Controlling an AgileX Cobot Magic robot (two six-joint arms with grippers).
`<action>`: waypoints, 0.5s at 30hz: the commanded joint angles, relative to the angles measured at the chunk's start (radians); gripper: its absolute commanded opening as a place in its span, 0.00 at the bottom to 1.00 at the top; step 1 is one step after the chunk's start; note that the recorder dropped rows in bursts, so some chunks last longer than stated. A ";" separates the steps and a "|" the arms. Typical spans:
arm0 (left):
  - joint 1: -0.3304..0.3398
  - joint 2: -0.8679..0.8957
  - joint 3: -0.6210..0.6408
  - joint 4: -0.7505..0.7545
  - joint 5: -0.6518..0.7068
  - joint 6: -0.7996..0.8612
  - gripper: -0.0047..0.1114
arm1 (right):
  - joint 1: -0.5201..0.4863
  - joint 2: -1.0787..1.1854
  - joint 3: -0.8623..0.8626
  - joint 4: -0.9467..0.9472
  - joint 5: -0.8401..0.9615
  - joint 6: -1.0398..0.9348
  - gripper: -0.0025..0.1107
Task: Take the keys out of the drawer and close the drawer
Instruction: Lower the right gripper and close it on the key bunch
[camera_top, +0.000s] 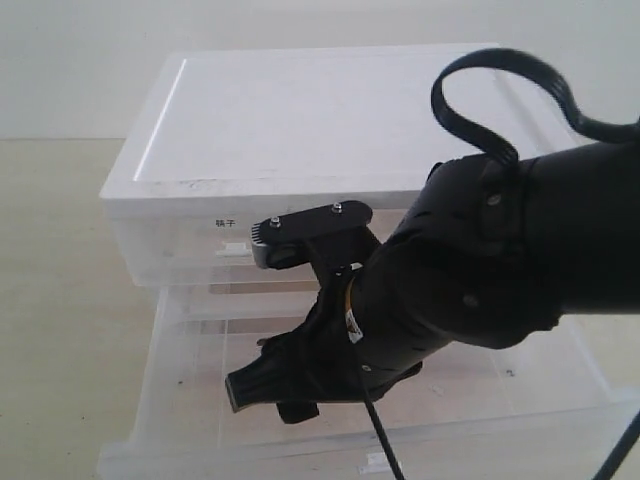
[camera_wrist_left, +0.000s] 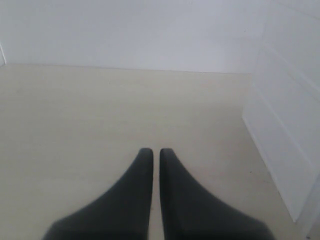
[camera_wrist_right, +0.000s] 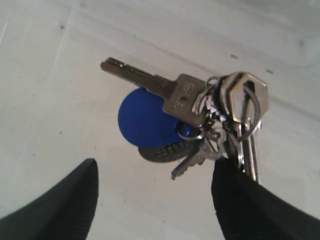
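Checking on the small bunch of silver-grey metal keys on a ring with a round blue plastic fob: lying flat on the floor of the full-width translucent plastic drawer, not lifted yet. Sitting right between the two black fingers of the right gripper and a touch beyond their tips. Blue fob towards one finger, ring end with the long key just beside the other tip, maybe brushing it, can't tell. Spread wide apart, with nothing pinched. So roughly at the "about to grab" stage, going by the layout.

Done so far, as far as visible:
- drawer standing well out of the white plastic cabinet
- right arm angled down into it from above
- gripper lined up on the bunch

Left to do, by my reckoning:
- drop a little and close on the keys
- lift them clear of the drawer walls
- put them down somewhere outside
- push the drawer shut

Basically all the real work to come.

Over on the other side: left gripper hanging above bare pale tabletop, fingers pressed together with only a sliver between them, gripping nothing. Cabinet side off beyond one fingertip, well apart. Probably handy for shoving the drawer closed later, but only guessing there.
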 joint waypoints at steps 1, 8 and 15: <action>0.002 -0.002 0.003 -0.009 0.001 0.004 0.08 | 0.001 0.031 0.004 -0.081 -0.008 0.089 0.55; 0.002 -0.002 0.003 -0.009 0.001 0.004 0.08 | 0.000 0.031 0.004 -0.239 0.068 0.207 0.42; 0.002 -0.002 0.003 -0.009 0.001 0.004 0.08 | 0.000 0.031 0.004 -0.282 0.132 0.177 0.02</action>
